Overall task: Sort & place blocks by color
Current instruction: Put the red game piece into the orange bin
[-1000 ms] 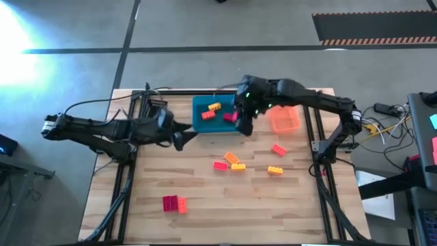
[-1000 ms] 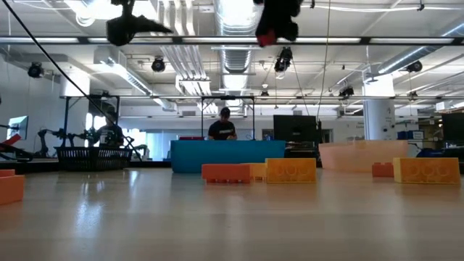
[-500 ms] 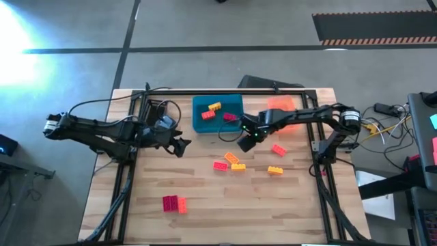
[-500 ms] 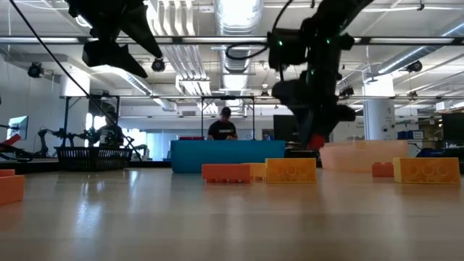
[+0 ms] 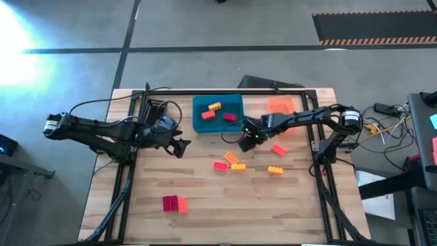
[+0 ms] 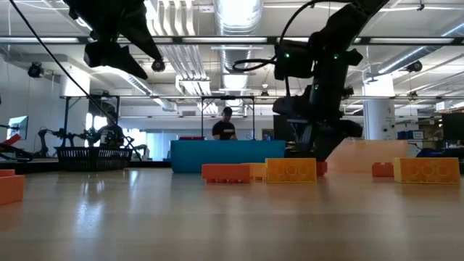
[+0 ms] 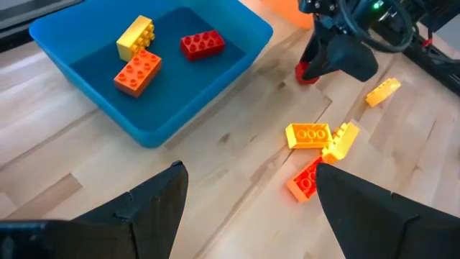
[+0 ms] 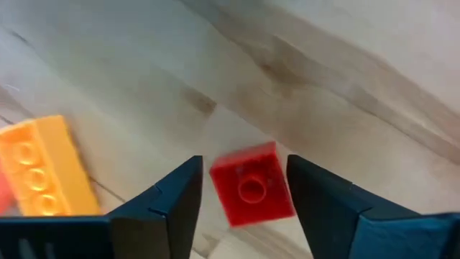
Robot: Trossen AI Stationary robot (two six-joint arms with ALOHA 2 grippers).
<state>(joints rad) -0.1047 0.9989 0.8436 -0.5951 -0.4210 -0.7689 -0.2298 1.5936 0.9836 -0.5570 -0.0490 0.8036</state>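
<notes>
No brand, label or writing can be read on anything here.

The blocks are small studded plastic bricks in red, orange and yellow. Three lie in the blue tray (image 5: 218, 113) at the counter's (image 5: 205, 219) twelve o'clock edge: a yellow block (image 7: 135, 34), an orange block (image 7: 138, 70) and a red block (image 7: 202, 43). A cluster (image 5: 229, 162) of red, orange and yellow blocks sits near the counter's middle, with a red one (image 5: 278, 149) and a yellow one (image 5: 275, 170) toward three o'clock, and a red-and-pink pair (image 5: 173, 203) at seven o'clock.

The right gripper (image 5: 246, 141) is low over the counter just at five o'clock of the blue tray; its fingers (image 8: 327, 208) stand apart on either side of a small red block (image 8: 251, 192), with slight gaps, so it is not gripped. The left gripper (image 5: 181, 146) hangs above the counter at eight o'clock of the tray, its fingers (image 7: 154, 205) spread wide and empty.

An orange tray (image 5: 280, 107) sits at one o'clock.
</notes>
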